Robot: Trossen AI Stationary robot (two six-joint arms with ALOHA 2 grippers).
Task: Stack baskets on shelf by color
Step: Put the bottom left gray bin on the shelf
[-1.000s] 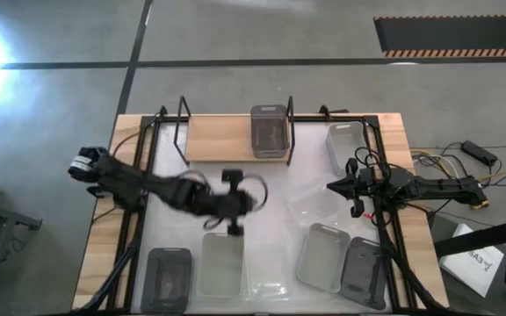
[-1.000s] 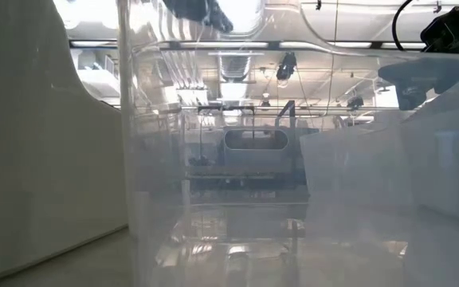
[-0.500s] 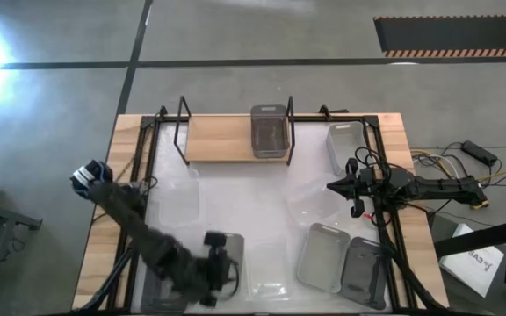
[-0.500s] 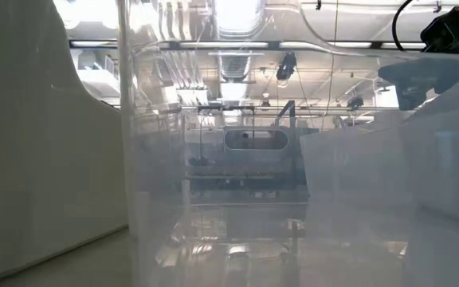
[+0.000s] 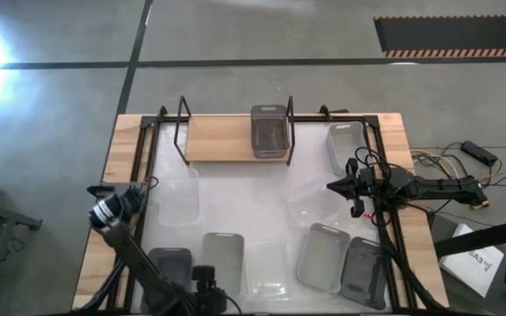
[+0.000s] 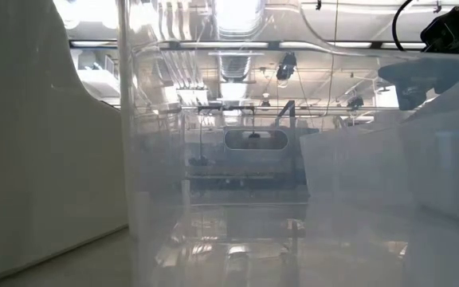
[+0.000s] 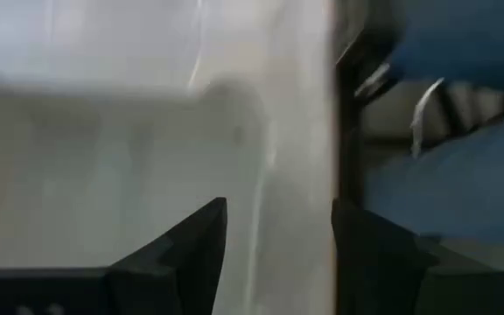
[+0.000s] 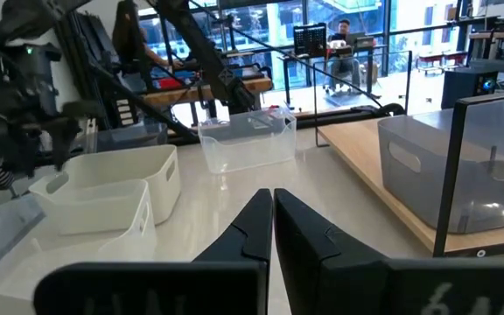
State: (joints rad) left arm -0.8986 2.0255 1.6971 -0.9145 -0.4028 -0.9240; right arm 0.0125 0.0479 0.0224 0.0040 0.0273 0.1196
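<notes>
Wooden tabletop (image 5: 99, 219) with a white mat, seen from above, fills the frame's middle.

At the bottom edge, left of centre, the left gripper (image 5: 206, 288) sits low over the near baskets. Its wrist view shows the two dark fingers (image 7: 186, 249) parted with a clear gap, nothing between them, a pale basket wall close ahead.

At centre right, the right gripper (image 5: 334, 187) points toward the mat's middle. Its fingers (image 8: 256, 223) are pressed together and hold nothing.

Near the left gripper, along the bottom of the frame, lie a dark grey basket (image 5: 167, 274), a light grey basket (image 5: 223, 256) beside it, and a clear basket (image 5: 268, 266) further right. Another clear basket (image 5: 179, 200) lies at mid left. At lower right a light grey basket (image 5: 323, 256) touches a dark grey one (image 5: 364, 272). A clear basket (image 5: 310, 204) lies just below the right gripper, and another (image 5: 345, 145) stands at upper right.

At top centre is the shelf (image 5: 218, 139), with one dark grey basket (image 5: 269, 132) at its right end.

Low view: a clear basket wall (image 6: 213, 159) fills most of the frame, and the shelf shows through it.

People (image 8: 344, 39) sit at desks in the background of the right wrist view.
</notes>
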